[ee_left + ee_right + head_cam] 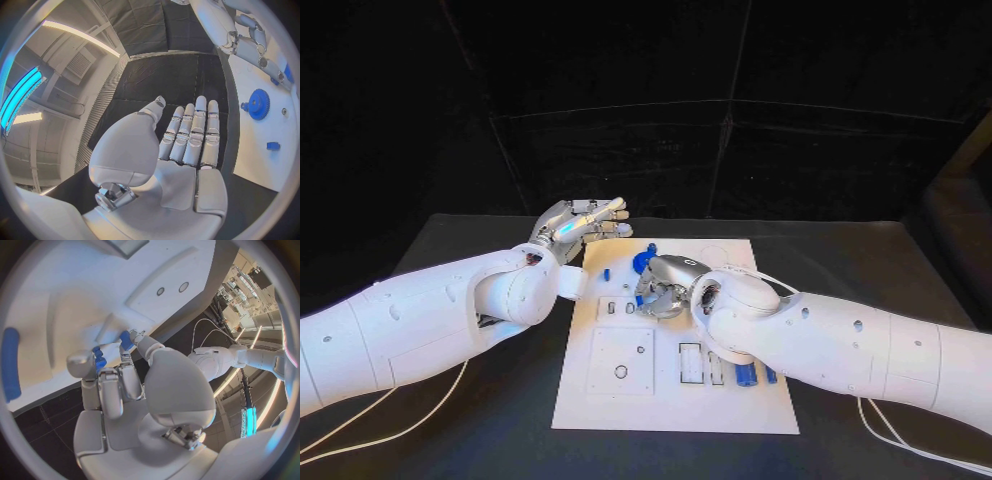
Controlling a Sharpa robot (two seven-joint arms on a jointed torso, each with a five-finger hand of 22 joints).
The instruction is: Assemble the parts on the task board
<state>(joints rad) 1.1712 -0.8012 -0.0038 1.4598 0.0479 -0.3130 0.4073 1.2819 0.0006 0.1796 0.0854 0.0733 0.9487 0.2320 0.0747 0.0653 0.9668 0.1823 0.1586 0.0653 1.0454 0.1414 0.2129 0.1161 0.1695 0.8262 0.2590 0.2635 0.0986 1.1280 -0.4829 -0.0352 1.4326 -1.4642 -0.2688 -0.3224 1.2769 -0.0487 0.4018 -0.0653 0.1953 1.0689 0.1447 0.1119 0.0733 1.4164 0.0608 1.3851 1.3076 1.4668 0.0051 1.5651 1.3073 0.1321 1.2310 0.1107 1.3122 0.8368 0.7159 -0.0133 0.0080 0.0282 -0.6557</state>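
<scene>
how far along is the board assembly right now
Early to midway, I'd judge. A blue gear already sits on the task board. The right hand pinches a small blue part over the board. Loose blue pieces lie near its front edge. The left hand is open beside it.

A black table (473, 250) stands before black curtained walls (733, 100), with ceiling strip lights (81, 35) overhead.

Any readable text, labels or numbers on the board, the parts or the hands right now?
None can be read. The task board bears only outlines and slots, no legible print. The blue gear and the small blue part that the right hand holds carry no visible markings.
</scene>
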